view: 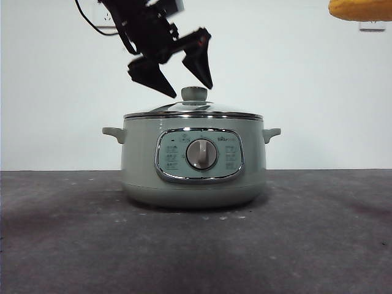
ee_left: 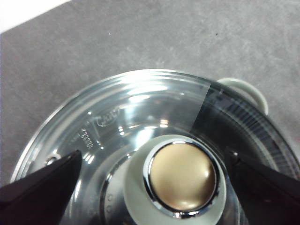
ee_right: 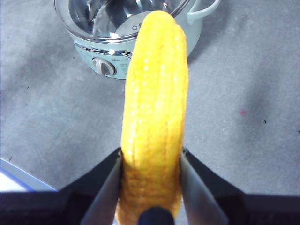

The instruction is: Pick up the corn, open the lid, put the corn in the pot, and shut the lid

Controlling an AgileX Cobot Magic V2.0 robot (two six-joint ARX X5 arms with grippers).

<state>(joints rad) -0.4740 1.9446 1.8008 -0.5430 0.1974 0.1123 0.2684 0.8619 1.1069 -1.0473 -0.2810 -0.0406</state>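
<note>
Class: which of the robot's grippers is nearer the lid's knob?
Left. The left gripper hangs open just above the knob; the right gripper holds the corn high, off to one side.

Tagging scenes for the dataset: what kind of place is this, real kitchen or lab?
Likely a lab tabletop, not a kitchen: a bare grey table, a blank white wall with an outlet, and only the pot staged on it.

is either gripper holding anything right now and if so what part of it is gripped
The right gripper holds the corn, its jaws clamped on the sides of the cob near one end. The left gripper holds nothing; it is open above the lid's knob.
</note>
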